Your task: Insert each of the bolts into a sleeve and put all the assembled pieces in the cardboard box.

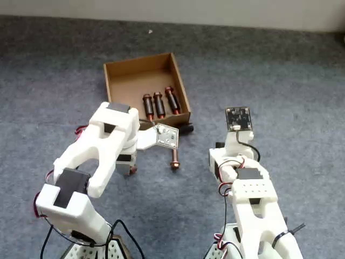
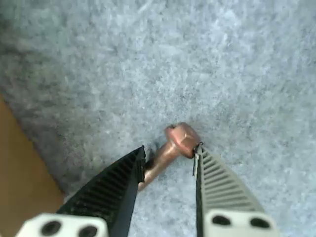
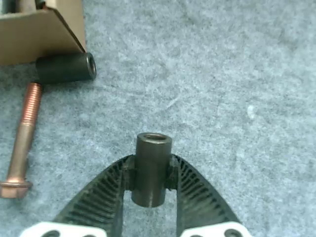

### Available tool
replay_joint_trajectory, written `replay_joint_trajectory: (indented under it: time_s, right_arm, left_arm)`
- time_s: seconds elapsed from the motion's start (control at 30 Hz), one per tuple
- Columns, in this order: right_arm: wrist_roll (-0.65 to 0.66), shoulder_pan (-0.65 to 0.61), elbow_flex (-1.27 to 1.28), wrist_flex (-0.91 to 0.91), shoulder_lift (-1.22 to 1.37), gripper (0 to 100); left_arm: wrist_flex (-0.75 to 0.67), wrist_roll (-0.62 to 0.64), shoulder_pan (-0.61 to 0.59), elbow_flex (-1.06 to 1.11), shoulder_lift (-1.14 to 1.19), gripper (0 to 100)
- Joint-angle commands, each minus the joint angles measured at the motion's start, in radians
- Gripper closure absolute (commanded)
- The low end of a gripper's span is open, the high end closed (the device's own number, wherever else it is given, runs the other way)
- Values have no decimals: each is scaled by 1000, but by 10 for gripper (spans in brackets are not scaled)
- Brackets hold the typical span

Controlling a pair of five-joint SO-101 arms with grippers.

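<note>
Bolt [image 1: 174,157] flat, threads toward box [image 1: 137,59]; right end effector [image 3: 150,162] grips sleeve [image 3: 150,175].

Left arm [image 1: 108,145] stretched forward and low, wrist tipped steeply down. Left gripper [image 2: 169,150]: fingers parted, tips close to the surface below. Right arm [image 1: 253,199] folded nearer its base, forearm pointing forward. Right gripper [image 3: 150,160]: both fingers pressed against the sides of a dark sleeve [image 3: 150,170], gripping its lower half.

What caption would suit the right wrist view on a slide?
The right gripper holds a dark sleeve, with a copper bolt and a second sleeve lying near the cardboard box.
</note>
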Motion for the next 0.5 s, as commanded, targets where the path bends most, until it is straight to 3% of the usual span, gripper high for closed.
replay_joint_trajectory:
  time_s: [0.0,0.23,0.47]
  right_arm:
    - [-3,10,-12,-19,-27,993]
    - [-3,10,-12,-19,-27,993]
    - [-3,10,-10,-19,-27,993]
  left_arm:
    - [-43,5,13,-38,18,874]
    - [-54,69,62,-30,21,991]
    - [-54,187,62,-38,12,985]
